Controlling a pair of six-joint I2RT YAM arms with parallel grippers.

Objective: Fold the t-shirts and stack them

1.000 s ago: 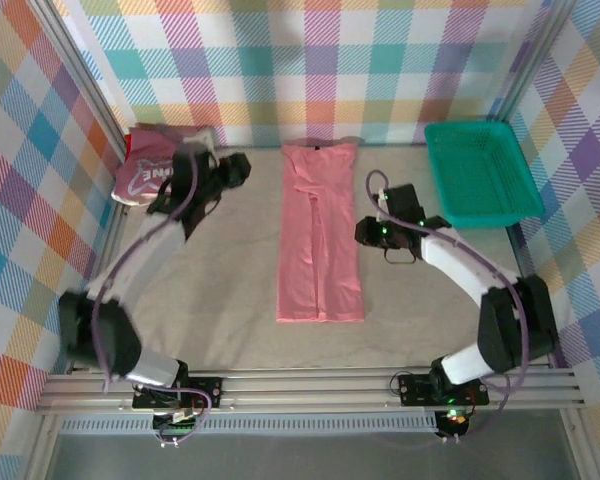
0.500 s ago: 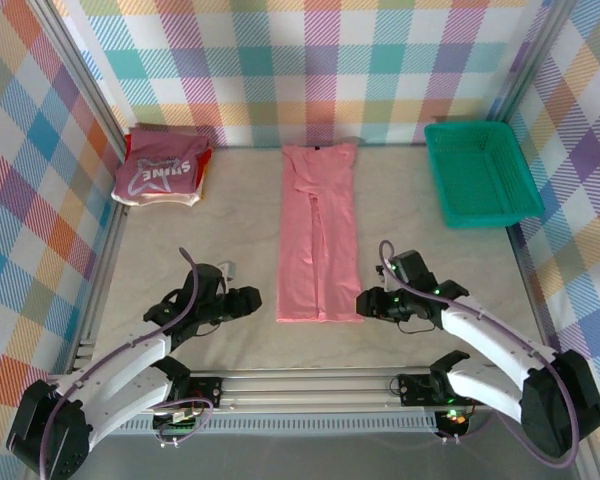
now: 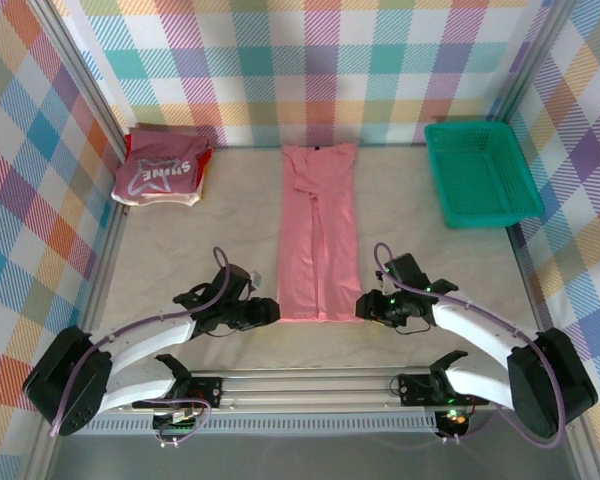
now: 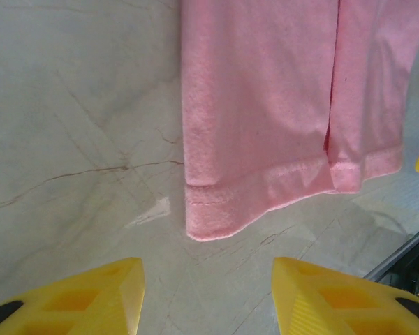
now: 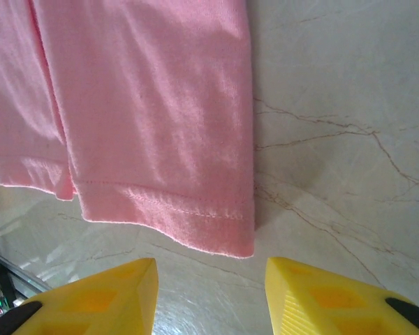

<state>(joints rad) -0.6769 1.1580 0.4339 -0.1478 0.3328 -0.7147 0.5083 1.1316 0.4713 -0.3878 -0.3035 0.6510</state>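
Note:
A salmon-pink t-shirt (image 3: pixel 319 235) lies folded into a long strip down the middle of the table, collar at the far end. My left gripper (image 3: pixel 271 312) stands open just off its near left hem corner (image 4: pixel 208 227), fingers (image 4: pixel 91 293) apart with bare table between them. Open as well, my right gripper (image 3: pixel 363 306) sits just short of the near right hem corner (image 5: pixel 223 237), not touching it. A dark pink t-shirt with white lettering (image 3: pixel 160 175) tops a folded stack at the far left, with red cloth (image 3: pixel 202 170) showing beneath.
A green mesh basket (image 3: pixel 480 172) stands at the far right. Checked walls close in the back and both sides. An aluminium rail (image 3: pixel 310 385) runs along the near edge just behind both grippers. Bare marble-patterned table (image 3: pixel 180 250) lies between the stack and the strip.
The left arm swung from the far-left stack down to the near edge and reached the strip's left hem corner. The right arm came back to the right hem corner. Both stay open.

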